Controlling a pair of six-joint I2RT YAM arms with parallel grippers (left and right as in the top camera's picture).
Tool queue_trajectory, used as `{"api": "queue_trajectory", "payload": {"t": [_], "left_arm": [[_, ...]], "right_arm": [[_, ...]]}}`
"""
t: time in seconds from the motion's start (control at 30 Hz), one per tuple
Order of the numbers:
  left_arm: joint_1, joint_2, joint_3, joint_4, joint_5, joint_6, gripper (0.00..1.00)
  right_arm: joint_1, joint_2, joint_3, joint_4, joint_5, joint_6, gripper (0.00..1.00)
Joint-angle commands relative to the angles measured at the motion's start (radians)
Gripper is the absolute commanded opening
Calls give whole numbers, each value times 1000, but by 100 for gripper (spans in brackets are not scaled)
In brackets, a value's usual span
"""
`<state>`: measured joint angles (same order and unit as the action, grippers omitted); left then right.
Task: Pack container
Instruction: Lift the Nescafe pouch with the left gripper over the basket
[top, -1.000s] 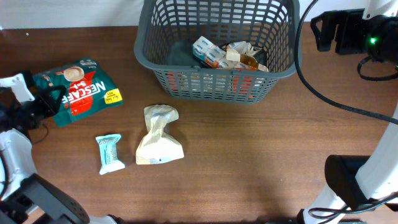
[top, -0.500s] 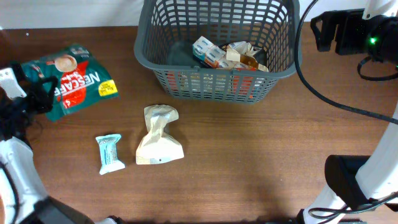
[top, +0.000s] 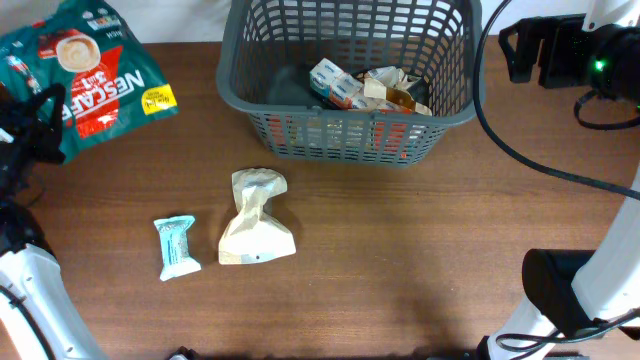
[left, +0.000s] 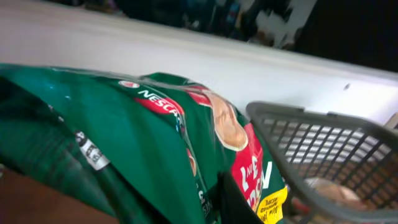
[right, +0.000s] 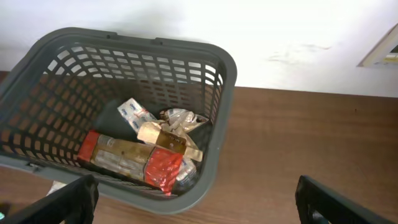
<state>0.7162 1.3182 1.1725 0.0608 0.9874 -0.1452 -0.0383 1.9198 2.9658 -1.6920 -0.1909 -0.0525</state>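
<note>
The dark grey lattice basket (top: 440, 118) stands at the back middle of the table and holds several snack packets (top: 370, 88); it also shows in the right wrist view (right: 217, 56) and the left wrist view (left: 292, 121). My left gripper (top: 40, 115) is shut on a green Nescafe bag (top: 95, 75) and holds it lifted at the far left; the bag fills the left wrist view (left: 155, 149). My right gripper (right: 196, 199) is open and empty, raised to the right of the basket.
A cream crumpled paper bag (top: 255, 232) and a small light blue packet (top: 177, 246) lie on the wooden table in front of the basket. A white wall runs behind the table. Black cables cross the right side.
My left gripper has lifted the Nescafe bag up and toward the back left. The right arm and the other packets have not moved.
</note>
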Motion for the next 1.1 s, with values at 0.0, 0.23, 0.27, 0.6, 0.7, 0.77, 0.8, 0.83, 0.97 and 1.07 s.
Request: {"api": "queue_trajectory", "payload": {"t": [0.0,0.23,0.27,0.6,0.7,0.77,0.8,0.83,0.97,1.07], "left_arm": [[-19,-36,22,138,72,-133,2],[-72,-36,22,426,71,-310,2],[-86,-36,22,459,71,-320,2],[-285,-27,22,517,-71,-332,2],[-360,-15,22,562,-95,-329,2],[-414,-9,22,595,-113,-329,2],[-439,-6,22,602,-125,-328,2],[-463,-5,22,605,-136,-320,2],[-551,2,22,605,-171,-294,2],[-615,14,22,605,-195,-278,2]], "right_arm": [[6,0,-3,-6,-20,6,99],[6,0,-3,-6,-20,6,99],[6,0,-3,-6,-20,6,99],[6,0,-3,-6,-20,6,99],[6,0,-3,-6,-20,6,99],[6,0,-3,-6,-21,6,99],[6,0,-3,-6,-24,6,99],[6,0,-3,-6,-27,6,99],[6,0,-3,-6,-42,6,99],[6,0,-3,-6,-42,6,99]]}}
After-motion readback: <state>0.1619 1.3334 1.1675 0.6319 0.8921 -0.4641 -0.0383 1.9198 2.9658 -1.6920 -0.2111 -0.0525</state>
